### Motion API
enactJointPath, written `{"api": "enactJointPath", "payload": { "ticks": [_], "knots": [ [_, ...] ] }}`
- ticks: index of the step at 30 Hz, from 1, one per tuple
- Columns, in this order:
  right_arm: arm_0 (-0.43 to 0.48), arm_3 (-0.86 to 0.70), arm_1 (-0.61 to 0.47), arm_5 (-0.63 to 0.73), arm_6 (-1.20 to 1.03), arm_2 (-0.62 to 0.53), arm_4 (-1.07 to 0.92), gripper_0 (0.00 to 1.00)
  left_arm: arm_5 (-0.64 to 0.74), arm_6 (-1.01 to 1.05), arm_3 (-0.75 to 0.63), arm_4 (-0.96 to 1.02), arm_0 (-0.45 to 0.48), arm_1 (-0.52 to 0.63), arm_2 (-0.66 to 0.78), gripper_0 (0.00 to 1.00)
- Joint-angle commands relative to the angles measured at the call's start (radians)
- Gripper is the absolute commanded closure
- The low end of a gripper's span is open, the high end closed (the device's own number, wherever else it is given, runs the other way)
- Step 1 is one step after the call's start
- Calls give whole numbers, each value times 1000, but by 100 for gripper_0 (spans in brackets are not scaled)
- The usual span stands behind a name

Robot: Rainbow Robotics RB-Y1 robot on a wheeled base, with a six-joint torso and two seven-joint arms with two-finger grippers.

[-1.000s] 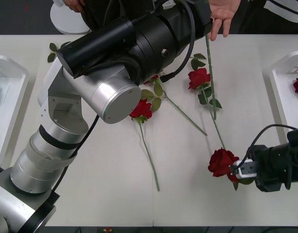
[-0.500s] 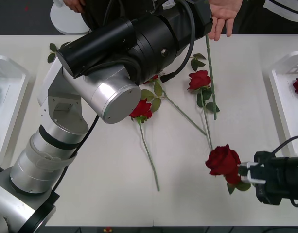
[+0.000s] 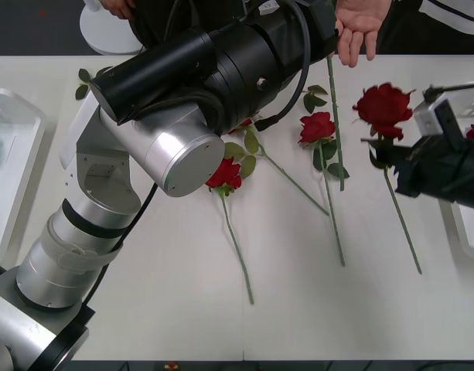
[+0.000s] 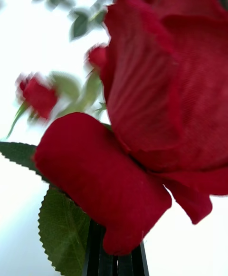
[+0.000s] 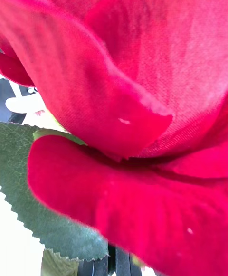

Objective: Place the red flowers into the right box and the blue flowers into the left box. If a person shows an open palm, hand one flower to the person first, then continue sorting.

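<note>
Across the white desk (image 3: 298,309), the right gripper (image 3: 410,158) clamps a lifted rose (image 3: 383,108) whose dangling stem could snag the right box (image 3: 445,131) rim.

bright even light | soft shadows | wrist backgrounds blurred, overexposed

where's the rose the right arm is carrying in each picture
Front view: the carried rose is at right, lifted above the table, stem hanging down, with the right tool shut just below its bloom.
Right wrist view: its bloom is close up.
Left wrist view: not this rose; the left arm holds another rose.
Shared landmark: the rose lying mid-table.
</note>
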Motion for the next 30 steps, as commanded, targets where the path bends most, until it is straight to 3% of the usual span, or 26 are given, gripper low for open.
{"api": "enactJointPath", "payload": {
  "ticks": [1,16,30],
  "knots": [
    [5,129,113,-26,-92,-155,-60,100,-14,-21,-37,-9,-7,-24,-10,100],
    [-24,339,421,27,-134,-672,-35,100,-14,-21,-37,-9,-7,-24,-10,100],
    [-236,594,647,53,-82,-736,226,100,-14,-21,-37,-9,-7,-24,-10,100]
  ]
}}
